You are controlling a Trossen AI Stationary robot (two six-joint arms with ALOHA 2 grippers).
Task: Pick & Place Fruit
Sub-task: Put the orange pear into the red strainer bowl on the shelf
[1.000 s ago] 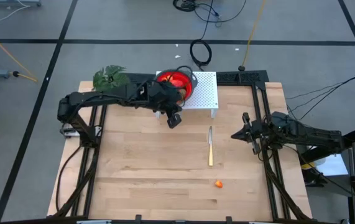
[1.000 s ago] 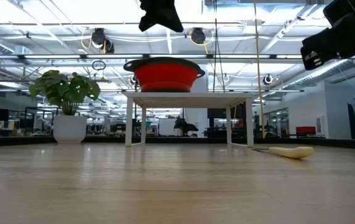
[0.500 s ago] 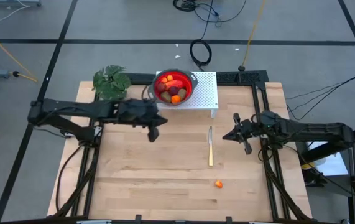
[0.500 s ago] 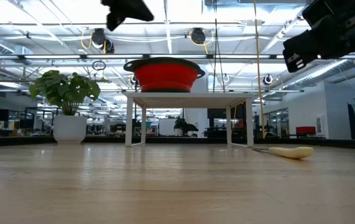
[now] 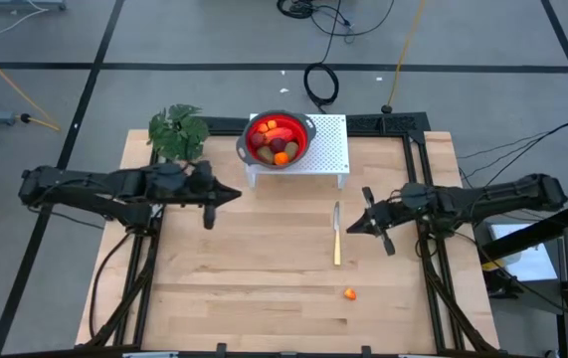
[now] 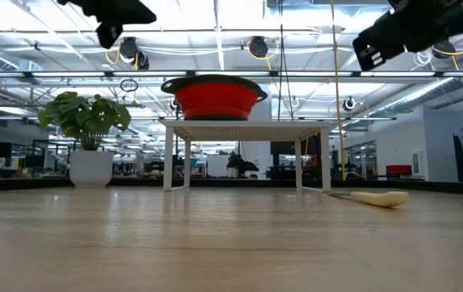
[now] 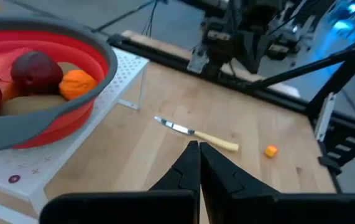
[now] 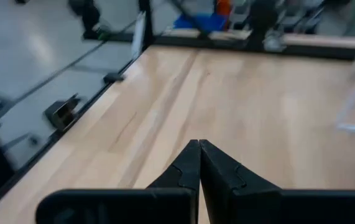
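A red bowl (image 5: 279, 139) with several toy fruits in it, among them a dark-red one (image 7: 34, 70), an orange one (image 7: 78, 84) and a brown one (image 7: 28, 106), stands on a white perforated stand (image 5: 331, 149) at the table's far edge. One small orange fruit (image 5: 349, 293) lies alone on the wood toward the near edge. My left gripper (image 5: 232, 195) hovers shut and empty left of the stand, pointing toward the table's right. My right gripper (image 5: 350, 230) hovers shut and empty just right of the knife.
A yellow-handled knife (image 5: 337, 239) lies along the table's depth in front of the stand. A leafy potted plant (image 5: 176, 129) stands at the far left corner. Bare wood stretches across the near half of the table (image 5: 244, 288).
My left gripper has drawn back from over the bowl toward the table's left edge, tipping up toward level; the fruits in the bowl now show from above. My right gripper has moved toward the knife. Both stay shut.
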